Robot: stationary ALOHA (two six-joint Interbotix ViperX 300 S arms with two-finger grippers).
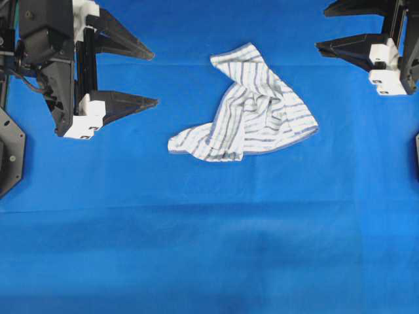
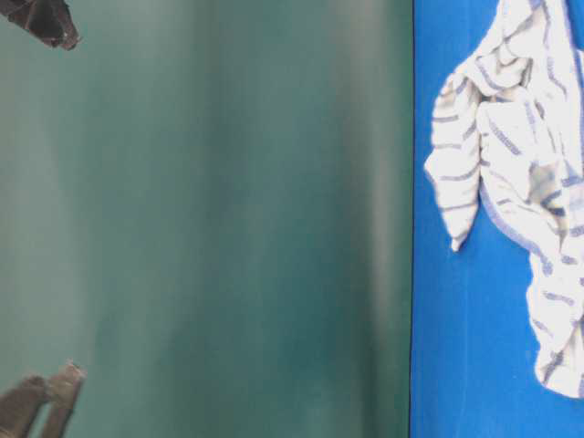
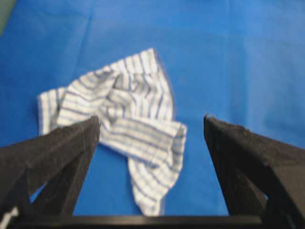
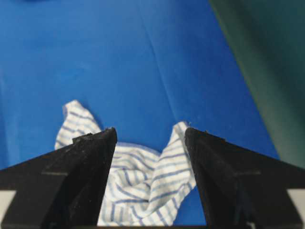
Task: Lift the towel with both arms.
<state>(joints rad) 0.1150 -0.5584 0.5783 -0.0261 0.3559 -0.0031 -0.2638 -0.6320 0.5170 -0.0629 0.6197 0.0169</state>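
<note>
My left claw (image 1: 154, 77) and right claw (image 1: 319, 36) hang spread wide, empty, flanking crumpled thin white towel with blue-grey stripes (image 1: 252, 111), soft folds, lying on plain blue sheet (image 1: 209, 248) over tabletop.

blue sheet (image 1: 209, 248), green backdrop (image 2: 201, 219).
</note>
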